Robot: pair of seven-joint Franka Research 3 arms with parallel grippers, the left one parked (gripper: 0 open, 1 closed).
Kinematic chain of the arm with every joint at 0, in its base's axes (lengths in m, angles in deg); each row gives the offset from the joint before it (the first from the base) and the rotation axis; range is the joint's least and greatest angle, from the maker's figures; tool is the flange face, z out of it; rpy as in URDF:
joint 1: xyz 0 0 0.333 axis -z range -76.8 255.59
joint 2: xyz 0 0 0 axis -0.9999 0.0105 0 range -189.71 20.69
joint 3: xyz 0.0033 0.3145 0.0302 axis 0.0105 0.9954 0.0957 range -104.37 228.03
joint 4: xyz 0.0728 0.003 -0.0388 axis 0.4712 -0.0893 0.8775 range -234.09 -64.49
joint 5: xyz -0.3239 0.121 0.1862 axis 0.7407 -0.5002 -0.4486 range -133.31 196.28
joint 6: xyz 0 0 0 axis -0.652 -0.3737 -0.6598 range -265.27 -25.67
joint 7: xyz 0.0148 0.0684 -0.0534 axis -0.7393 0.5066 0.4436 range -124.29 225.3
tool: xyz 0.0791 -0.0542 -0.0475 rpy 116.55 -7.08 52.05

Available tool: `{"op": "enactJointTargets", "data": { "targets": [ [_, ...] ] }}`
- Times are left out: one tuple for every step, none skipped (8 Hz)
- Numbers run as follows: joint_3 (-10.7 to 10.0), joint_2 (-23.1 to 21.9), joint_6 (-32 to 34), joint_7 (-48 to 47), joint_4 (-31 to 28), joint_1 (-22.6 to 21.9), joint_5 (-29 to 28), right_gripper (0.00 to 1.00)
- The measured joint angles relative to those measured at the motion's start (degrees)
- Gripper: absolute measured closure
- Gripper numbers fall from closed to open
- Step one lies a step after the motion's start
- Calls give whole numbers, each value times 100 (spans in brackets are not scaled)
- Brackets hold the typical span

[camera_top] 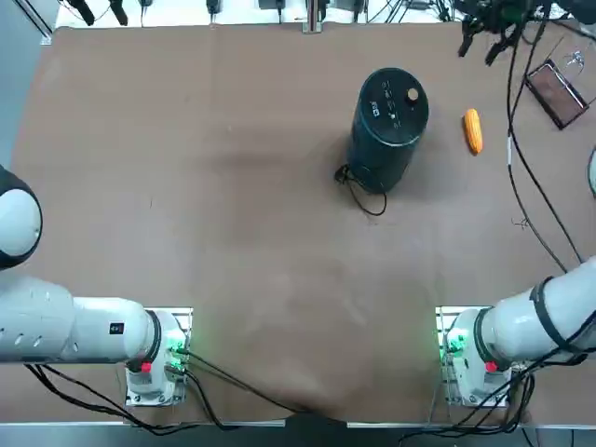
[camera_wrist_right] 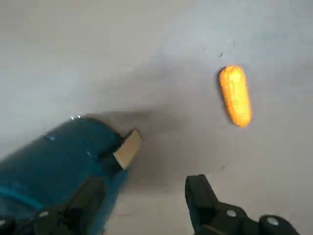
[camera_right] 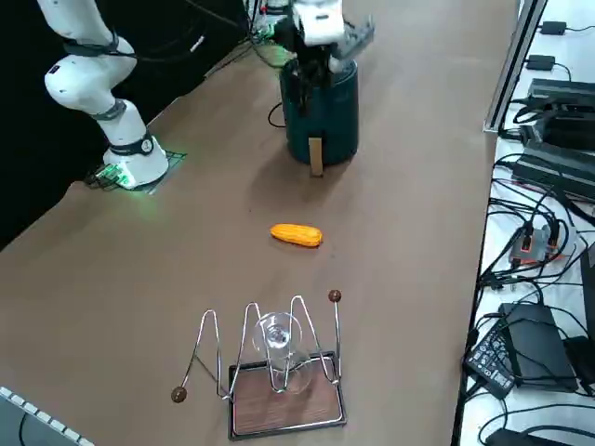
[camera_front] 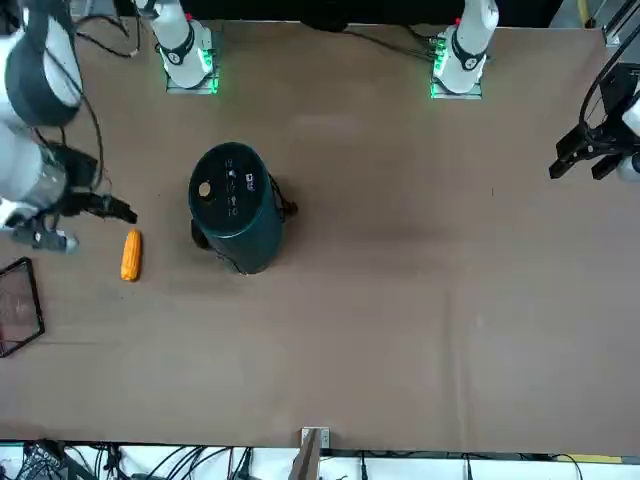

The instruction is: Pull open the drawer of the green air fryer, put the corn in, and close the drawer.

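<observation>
The green air fryer (camera_top: 389,123) stands upright on the far right part of the table, its round top with white markings and a gold knob facing up. Its drawer (camera_right: 316,156) is pushed in, the stubby handle (camera_wrist_right: 126,148) pointing toward the table's right edge. The orange-yellow corn (camera_top: 473,130) lies on the table just right of the fryer, also seen at corn (camera_front: 131,254) and corn (camera_wrist_right: 235,96). My right gripper (camera_top: 480,42) hangs open and empty above the table, beyond the corn and fryer, touching nothing; its fingers (camera_wrist_right: 200,196) frame the handle and corn from above.
A wire rack with a glass on a wooden base (camera_right: 279,372) sits at the table's right edge, near the corn. The fryer's black cord (camera_top: 363,194) curls on the table toward the bases. Cables and boxes (camera_right: 548,139) lie off the far side.
</observation>
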Motion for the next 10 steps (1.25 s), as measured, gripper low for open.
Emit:
{"op": "enactJointTargets", "data": {
  "targets": [
    [-17, 156, -116, -645, -31, 30, -169, 0],
    [-20, 266, -322, -1418, -149, 40, -268, 0],
    [-18, 341, -503, -2095, -304, 39, -466, 0],
    [-20, 399, -597, -2567, -443, 47, -830, 0],
    [-23, 462, -627, -2930, -528, 72, -1182, 0],
    [-27, 532, -634, -3213, -593, 100, -1391, 0],
    [-24, 579, -658, -3359, -691, 103, -1497, 0],
    [-15, 597, -747, -3438, -865, 93, -1636, 0],
    [-7, 599, -874, -3463, -1081, 89, -1849, 0],
    [-6, 600, -951, -3470, -1269, 90, -2062, 1]
  ]
}}
